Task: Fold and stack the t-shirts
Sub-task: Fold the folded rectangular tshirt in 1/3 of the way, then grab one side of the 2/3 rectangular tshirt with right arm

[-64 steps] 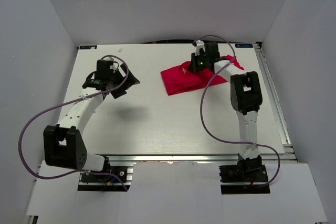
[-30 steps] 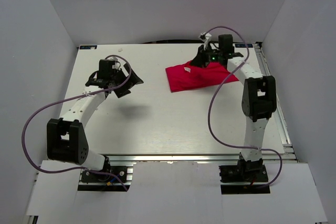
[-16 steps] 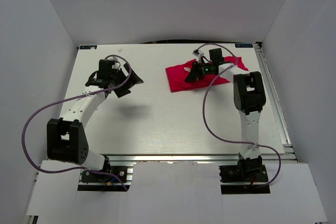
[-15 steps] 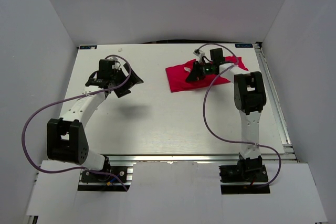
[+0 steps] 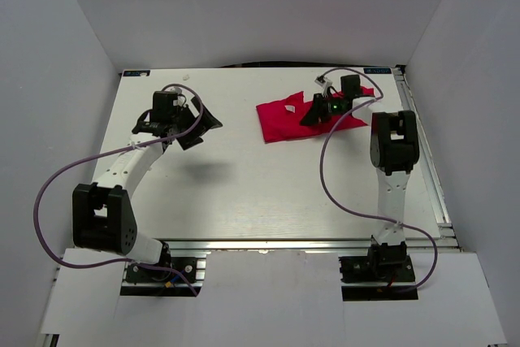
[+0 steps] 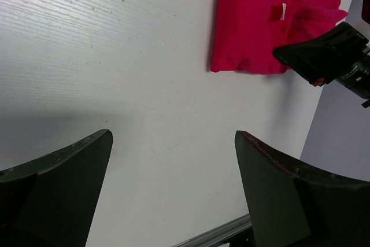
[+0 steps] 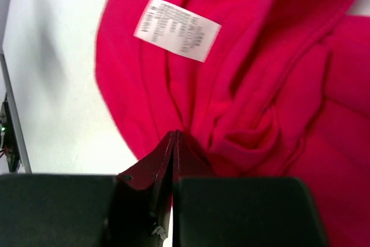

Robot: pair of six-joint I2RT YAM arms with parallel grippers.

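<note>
The red t-shirt [image 5: 280,119] lies crumpled on the far right part of the white table [image 5: 244,193]. A white care label [image 7: 177,29] shows on top of it. My right gripper [image 5: 307,118] lies low over the shirt's right half and points left. In the right wrist view its jaws [image 7: 175,134] are shut, and folds of the red cloth [image 7: 260,102] run into the closed tips. My left gripper [image 5: 203,130] hovers open over bare table, well left of the shirt. The left wrist view shows its jaws [image 6: 172,137] wide apart with nothing between them, and the shirt [image 6: 248,21] far ahead.
White walls enclose the table on the left, back and right. A metal rail [image 5: 431,176] runs along the table's right edge, close to the shirt. The arms' purple cables loop above the table.
The right gripper swung left over the shirt and has come back a little to the right, and the shirt's right edge shifted with it. The left arm has stayed still.
</note>
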